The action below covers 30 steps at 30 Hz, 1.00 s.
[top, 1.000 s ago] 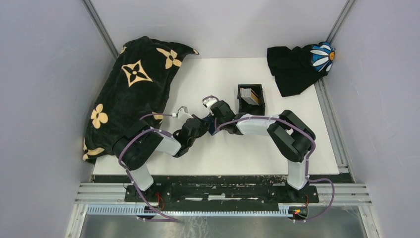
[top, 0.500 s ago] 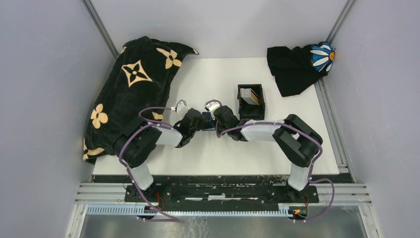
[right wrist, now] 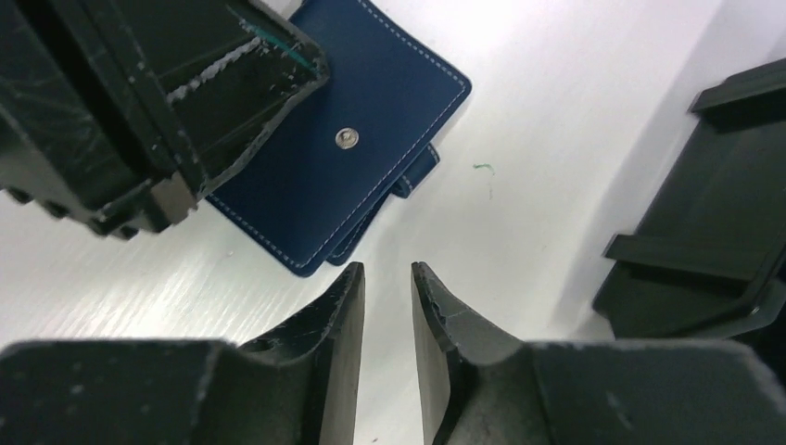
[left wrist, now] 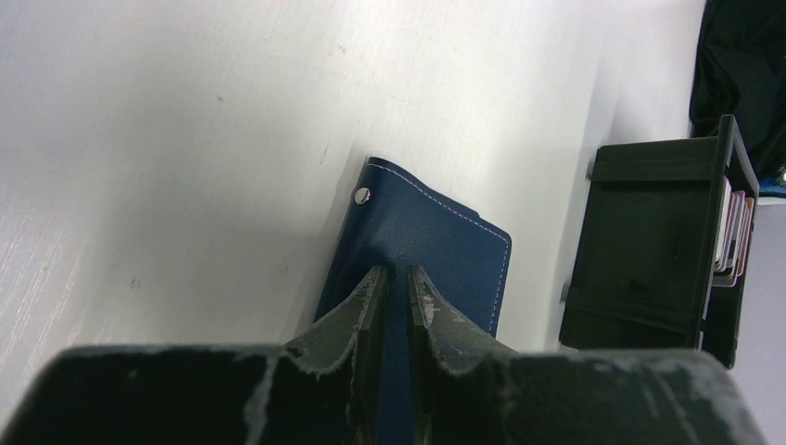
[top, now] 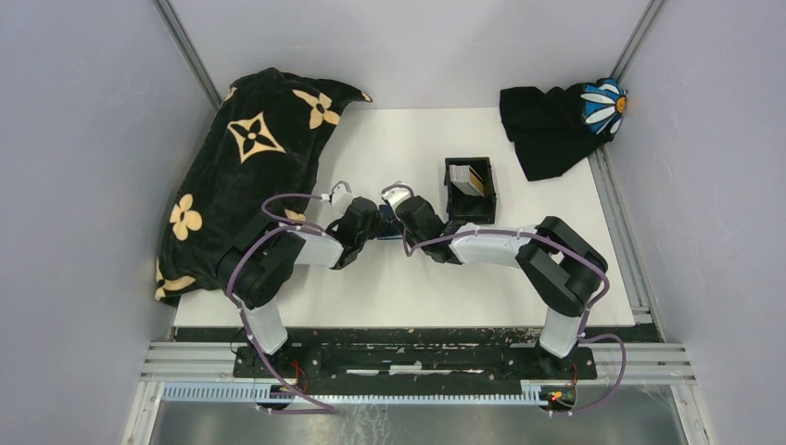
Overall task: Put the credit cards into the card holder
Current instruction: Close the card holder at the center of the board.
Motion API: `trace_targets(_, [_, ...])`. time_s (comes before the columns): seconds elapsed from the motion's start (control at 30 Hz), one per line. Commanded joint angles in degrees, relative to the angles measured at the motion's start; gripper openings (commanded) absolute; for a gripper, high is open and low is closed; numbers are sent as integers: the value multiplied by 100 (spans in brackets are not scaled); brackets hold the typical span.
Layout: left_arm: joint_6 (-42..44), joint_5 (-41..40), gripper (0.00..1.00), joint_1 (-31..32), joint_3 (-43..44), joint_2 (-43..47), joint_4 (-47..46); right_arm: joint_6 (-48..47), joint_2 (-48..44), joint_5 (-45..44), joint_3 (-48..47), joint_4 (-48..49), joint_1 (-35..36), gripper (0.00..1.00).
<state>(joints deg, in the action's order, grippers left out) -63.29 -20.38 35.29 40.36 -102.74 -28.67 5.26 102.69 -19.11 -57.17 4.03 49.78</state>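
Observation:
The navy-blue card holder [left wrist: 436, 246] lies folded on the white table with its snap stud showing. My left gripper [left wrist: 397, 274] is shut on its near edge, the blue leather pinched between both fingers. In the right wrist view the card holder [right wrist: 357, 176] lies just beyond my right gripper [right wrist: 387, 271], which is open with bare table between its fingers. From above, the left gripper [top: 373, 226] and right gripper [top: 406, 222] meet at the card holder [top: 388, 225]. The credit cards [top: 467, 178] stand on edge in the black tray [top: 470, 206].
The black tray [left wrist: 649, 250] with cards [left wrist: 734, 232] sits just right of the card holder. A black cloth with tan flowers [top: 246, 171] covers the table's left side. Another black cloth with a daisy [top: 556, 120] lies at the back right corner.
The left gripper has moved a little farther up the table with the card holder. The right arm's elbow has swung to the right.

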Motion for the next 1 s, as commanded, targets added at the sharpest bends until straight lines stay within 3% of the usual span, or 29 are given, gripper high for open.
trace_targets(0.0, [585, 42, 22, -125, -134, -417, 1021, -275, 282, -425, -463, -4, 14, 33])
trace_targets(0.4, [610, 166, 22, -196, -254, -490, 953, -701, 743, -688, -754, 482, -12, 48])
trace_targets(0.97, [619, 394, 20, -277, -283, -685, 853, -931, 819, -224, -756, 1142, -45, 47])
